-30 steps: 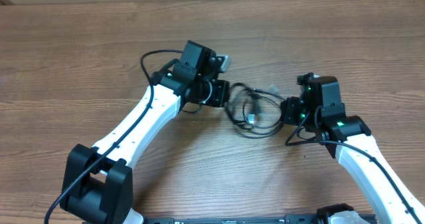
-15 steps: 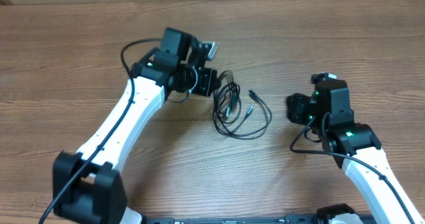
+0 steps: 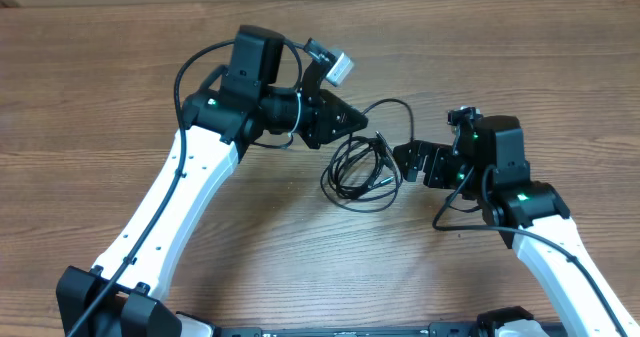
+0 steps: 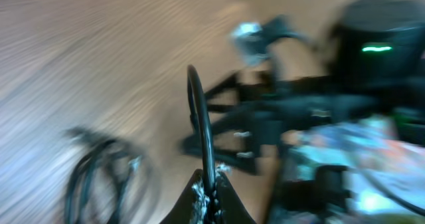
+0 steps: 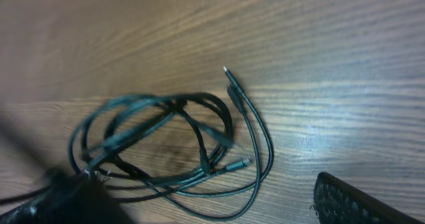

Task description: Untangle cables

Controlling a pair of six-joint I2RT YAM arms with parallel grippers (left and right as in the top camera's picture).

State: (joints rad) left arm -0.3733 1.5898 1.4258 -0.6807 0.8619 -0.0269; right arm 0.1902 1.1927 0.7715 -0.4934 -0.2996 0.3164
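The cables (image 3: 358, 174) lie as a loose tangle of thin black loops on the wooden table between my two arms. My left gripper (image 3: 357, 121) is just above and left of the tangle. It is shut on one cable strand (image 3: 396, 103) that arcs away to the right. In the blurred left wrist view the left gripper (image 4: 209, 196) pinches that strand (image 4: 199, 111), with the tangle (image 4: 99, 177) at lower left. My right gripper (image 3: 412, 161) stands open at the tangle's right edge. In the right wrist view the cables (image 5: 166, 141) spread between its wide-apart fingers (image 5: 352, 201), and a plug end (image 5: 229, 74) points away.
Bare wood-grain table (image 3: 520, 67) surrounds the tangle on all sides. The left arm's white link (image 3: 190, 187) slants across the left half. The right arm's link (image 3: 560, 267) runs off the lower right. The arms' own thick black wires loop near each wrist.
My right gripper has opened, backed off and then come left to the tangle's edge. My left gripper swung up and to the right with its strand, dragging the tangle slightly.
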